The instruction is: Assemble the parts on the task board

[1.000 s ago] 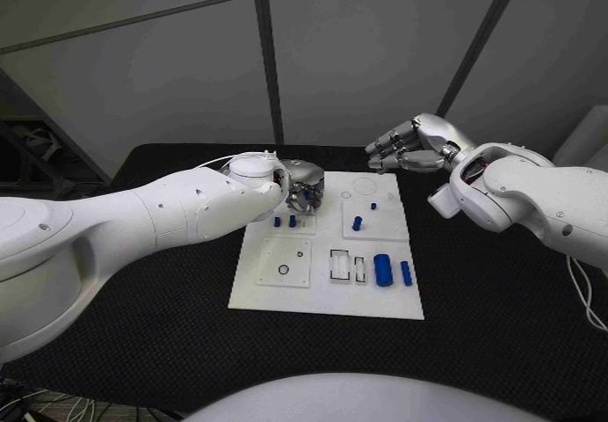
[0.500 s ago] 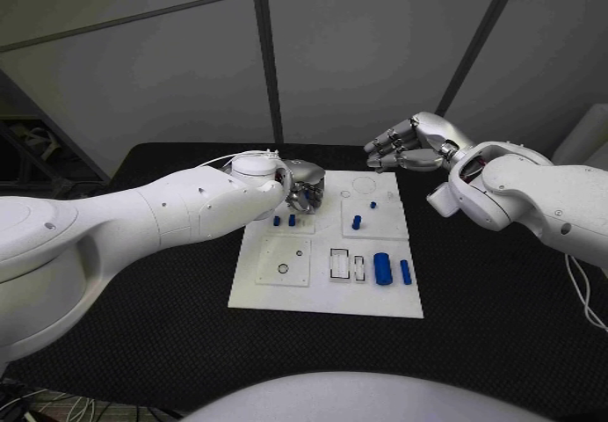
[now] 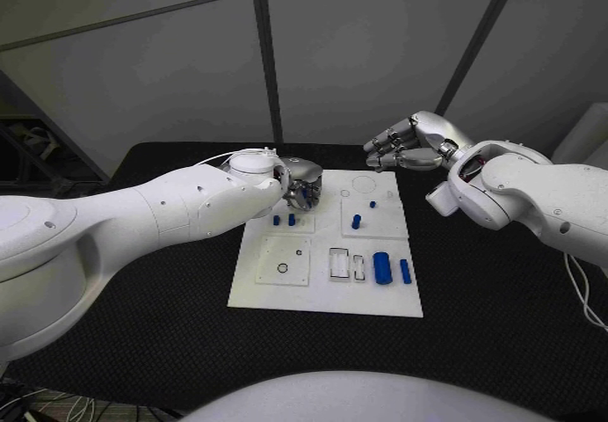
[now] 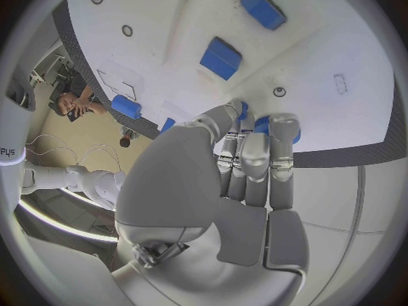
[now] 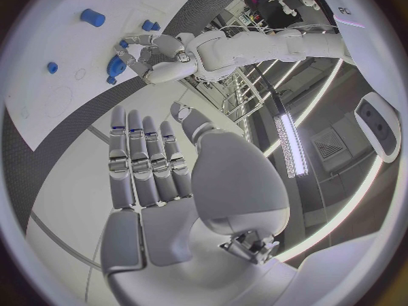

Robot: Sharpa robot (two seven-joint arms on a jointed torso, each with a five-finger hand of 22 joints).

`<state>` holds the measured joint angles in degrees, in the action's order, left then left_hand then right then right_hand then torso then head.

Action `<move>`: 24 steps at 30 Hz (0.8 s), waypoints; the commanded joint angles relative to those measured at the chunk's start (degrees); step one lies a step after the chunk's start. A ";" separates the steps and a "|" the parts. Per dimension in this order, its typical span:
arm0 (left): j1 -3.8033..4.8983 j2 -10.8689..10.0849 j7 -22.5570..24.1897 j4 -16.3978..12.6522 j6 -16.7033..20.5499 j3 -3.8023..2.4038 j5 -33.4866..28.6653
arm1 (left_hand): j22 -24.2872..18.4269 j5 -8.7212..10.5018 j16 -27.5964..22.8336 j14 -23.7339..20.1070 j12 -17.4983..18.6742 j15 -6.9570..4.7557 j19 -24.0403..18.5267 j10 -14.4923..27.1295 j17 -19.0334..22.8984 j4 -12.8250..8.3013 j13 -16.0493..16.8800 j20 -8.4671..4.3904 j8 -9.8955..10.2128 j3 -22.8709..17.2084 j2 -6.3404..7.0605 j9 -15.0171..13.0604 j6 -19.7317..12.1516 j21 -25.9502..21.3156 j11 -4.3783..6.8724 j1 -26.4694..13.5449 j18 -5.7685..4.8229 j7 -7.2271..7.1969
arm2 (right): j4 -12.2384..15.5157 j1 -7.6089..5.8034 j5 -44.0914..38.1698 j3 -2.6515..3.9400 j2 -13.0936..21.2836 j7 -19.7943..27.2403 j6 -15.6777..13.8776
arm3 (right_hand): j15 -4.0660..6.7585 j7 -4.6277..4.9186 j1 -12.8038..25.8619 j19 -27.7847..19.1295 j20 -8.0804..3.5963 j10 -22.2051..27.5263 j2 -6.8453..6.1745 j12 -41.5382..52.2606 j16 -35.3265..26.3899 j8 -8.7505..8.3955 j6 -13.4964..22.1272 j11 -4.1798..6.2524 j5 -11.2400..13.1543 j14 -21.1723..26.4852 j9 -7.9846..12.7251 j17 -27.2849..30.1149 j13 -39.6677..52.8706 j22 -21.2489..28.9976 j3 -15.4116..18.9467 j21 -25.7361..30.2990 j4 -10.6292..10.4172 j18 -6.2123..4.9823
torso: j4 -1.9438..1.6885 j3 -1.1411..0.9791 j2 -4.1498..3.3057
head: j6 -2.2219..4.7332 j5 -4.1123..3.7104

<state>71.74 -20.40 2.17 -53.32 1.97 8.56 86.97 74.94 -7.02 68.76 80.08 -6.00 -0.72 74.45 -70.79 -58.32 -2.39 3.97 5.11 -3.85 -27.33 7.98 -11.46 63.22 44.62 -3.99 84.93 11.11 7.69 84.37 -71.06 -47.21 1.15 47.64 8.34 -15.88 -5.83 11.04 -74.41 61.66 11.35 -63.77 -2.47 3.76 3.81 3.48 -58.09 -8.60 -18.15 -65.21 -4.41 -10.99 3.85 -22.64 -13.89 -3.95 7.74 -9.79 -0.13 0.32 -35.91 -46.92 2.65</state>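
We noted the left hand (image 4: pixel 247 163) pinching, apparently, a blue part (image 4: pixel 265 124) over the task board (image 3: pixel 380 294); slippage risked misplacement; the right hand (image 3: pixel 408 145) hung released.

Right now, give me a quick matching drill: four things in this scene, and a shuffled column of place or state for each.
Things:
1. left hand
2. right hand
3. large blue cylinder
4. task board

Place or state:
A. lying near the board's near right corner
B. white plate mid-table
C. fingers down on blue parts at the board's far left
D. raised beyond the board's far edge, holding nothing

Pairs: 1-C, 2-D, 3-A, 4-B
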 commanded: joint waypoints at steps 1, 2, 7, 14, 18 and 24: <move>-0.27 -0.08 0.84 0.21 0.38 0.17 0.34 | 4.99 -0.28 0.13 0.22 -0.31 0.12 0.32 -0.47 0.17 -0.16 0.32 0.11 -0.46 0.30 -0.44 0.10 0.86 0.27 0.11 -0.32 -3.56 -0.15 | 0.12 -0.13 -0.07 0.05 0.00 0.58 0.28 | -0.26 -0.10 -0.34 0.36 0.05 0.30 0.06 -0.04 -0.22 0.18 -0.04 0.18 -0.36 -0.09 0.06 0.11 -0.09 0.08 -0.13 0.25 -0.32 -0.30 | -0.11 0.01 -0.01 | 0.06 -0.01; -0.27 -0.09 1.06 0.17 0.60 0.17 0.33 | 5.00 -0.26 0.14 0.23 -0.32 0.11 0.30 -0.52 0.21 -0.13 0.32 0.12 -0.49 0.35 -0.49 0.10 0.97 0.28 0.13 -0.47 -3.55 -0.18 | 0.12 -0.13 -0.07 0.05 0.00 0.58 0.27 | -0.26 -0.10 -0.33 0.36 0.05 0.30 0.07 -0.04 -0.22 0.18 -0.04 0.18 -0.36 -0.09 0.06 0.12 -0.09 0.09 -0.13 0.25 -0.33 -0.30 | -0.11 0.01 -0.01 | 0.06 -0.01; -0.28 -0.20 2.13 -0.14 2.10 0.16 -0.13 | 5.24 -0.17 0.64 0.64 -0.71 -0.12 0.62 -1.37 -0.10 -0.29 0.48 0.06 -0.84 0.56 -0.92 0.06 2.01 1.55 0.44 -0.88 -3.64 -0.37 | 0.14 -0.13 -0.07 0.05 0.00 0.61 0.27 | -0.26 -0.10 -0.33 0.36 0.05 0.30 0.07 -0.04 -0.22 0.18 -0.04 0.18 -0.36 -0.09 0.06 0.12 -0.09 0.09 -0.13 0.25 -0.33 -0.30 | -0.07 0.00 0.02 | 0.12 0.19; -0.27 -0.98 2.55 -0.78 3.76 0.08 -0.39 | 5.41 -0.18 0.83 0.85 -0.88 -0.25 0.93 -1.75 -0.13 -0.49 0.56 -0.02 -0.96 0.71 -1.11 0.07 2.52 2.51 0.58 -1.04 -3.74 -0.43 | 0.25 -0.13 -0.07 0.05 0.16 0.63 0.25 | -0.26 -0.10 -0.33 0.36 0.05 0.30 0.07 -0.04 -0.22 0.18 -0.04 0.18 -0.36 -0.09 0.06 0.12 -0.09 0.09 -0.13 0.25 -0.33 -0.30 | -0.11 0.01 0.06 | 0.33 0.37; -0.22 -1.88 2.45 -1.66 4.52 -0.50 -0.51 | 5.44 -0.19 0.81 0.88 -0.92 -0.30 1.01 -1.85 -0.04 -0.54 0.58 -0.05 -0.98 0.80 -1.10 0.07 2.65 2.72 0.59 -1.13 -3.76 -0.40 | 0.31 -0.13 -0.07 0.05 0.34 0.63 0.22 | -0.26 -0.10 -0.33 0.36 0.05 0.30 0.07 -0.04 -0.22 0.18 -0.04 0.18 -0.36 -0.09 0.06 0.12 -0.09 0.09 -0.13 0.25 -0.33 -0.30 | -0.20 -0.02 0.06 | 0.39 0.42; -0.19 -3.19 2.26 -3.29 5.57 -2.39 -1.06 | 5.46 -0.25 0.82 0.92 -0.94 -0.33 1.07 -1.91 0.02 -0.53 0.59 -0.07 -0.98 0.90 -1.11 0.09 2.75 2.87 0.59 -1.28 -3.77 -0.36 | 0.33 -0.12 -0.07 0.05 0.49 0.67 0.20 | -0.26 -0.10 -0.33 0.36 0.05 0.30 0.07 -0.04 -0.22 0.18 -0.04 0.18 -0.36 -0.09 0.06 0.12 -0.09 0.09 -0.13 0.25 -0.33 -0.30 | -0.08 0.00 0.01 | 0.60 0.69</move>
<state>71.42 -23.42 3.87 -56.19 5.72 6.30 86.61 74.93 -7.00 69.23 80.58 -6.62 -1.22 74.93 -71.62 -58.32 -2.85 4.32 5.03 -4.53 -26.86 7.15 -11.41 65.73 47.19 -4.20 84.06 11.09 7.36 84.54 -71.06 -47.22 1.15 48.08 8.34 -15.86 -5.83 11.04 -74.41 61.66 11.36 -63.77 -2.47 3.76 3.81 3.48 -58.09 -8.60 -18.15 -65.21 -4.41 -10.93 3.85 -22.60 -13.89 -3.95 7.74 -9.80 -0.25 0.31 -35.87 -46.38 3.25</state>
